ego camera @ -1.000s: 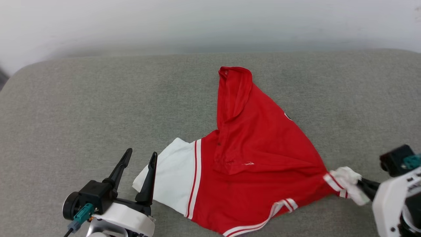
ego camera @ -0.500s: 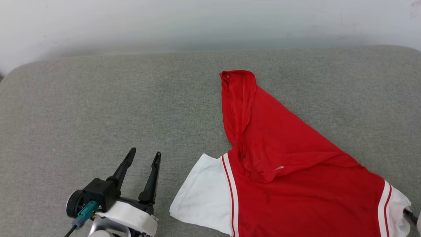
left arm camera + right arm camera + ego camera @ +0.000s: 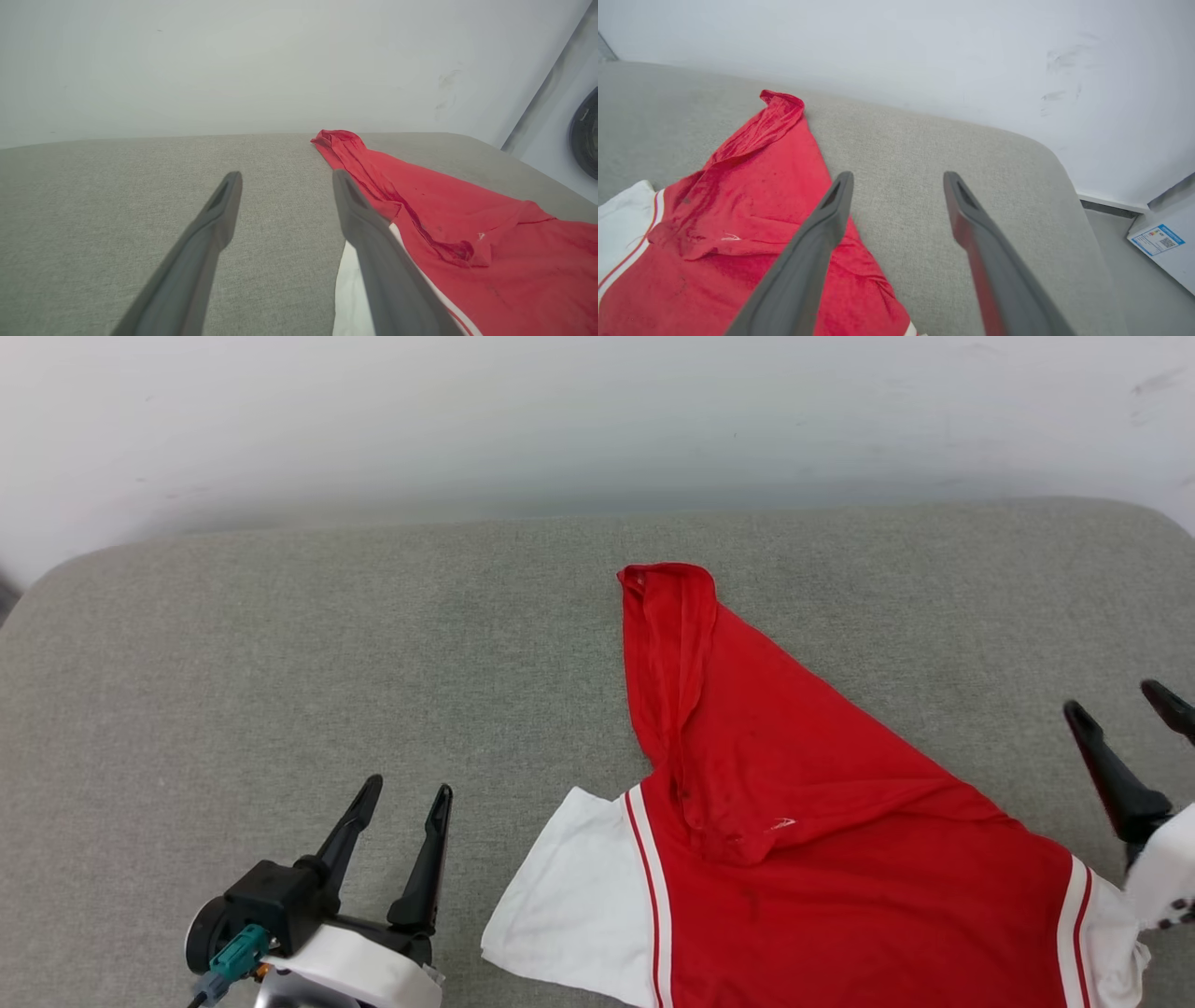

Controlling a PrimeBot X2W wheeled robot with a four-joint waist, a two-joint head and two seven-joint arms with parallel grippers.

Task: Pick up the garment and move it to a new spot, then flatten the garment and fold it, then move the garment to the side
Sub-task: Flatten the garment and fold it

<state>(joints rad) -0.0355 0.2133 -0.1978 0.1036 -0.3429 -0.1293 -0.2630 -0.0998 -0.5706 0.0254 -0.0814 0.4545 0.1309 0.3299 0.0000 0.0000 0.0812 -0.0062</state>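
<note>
a: what can go wrong from here?

b: the garment (image 3: pixel 822 821) isn't flat. a long red flap is doubled over, running from its far tip (image 3: pixel 667 583) down to the middle. if a gripper pinches there, i judge it takes two layers at once and the crease stays in.

a: anything else?

b: the grey cushion (image 3: pixel 280 663) looks rough-woven, so pulling one sleeve alone would likely drag the whole shirt rather than spread it. the shirt also lies on the right half, and the right wrist view shows the cushion's rounded right edge not far off. a hard tug that way could slide cloth over the side. the near hem runs out of the head view, so i cannot tell whether it hangs off the near edge.

a: where are the hands?

b: the left gripper (image 3: pixel 408 787) sits near left over bare cushion, fingers spread wide, holding nothing. the white left sleeve (image 3: pixel 569 887) lies just to its right, apart from it.

a: and the other?

b: the right gripper (image 3: pixel 1113 698) is spread wide too, and empty. it's at the right, beside the shirt's sloping red edge, with the right sleeve (image 3: pixel 1116 952) nearer than its fingertips. i see no contact with the cloth.
</note>
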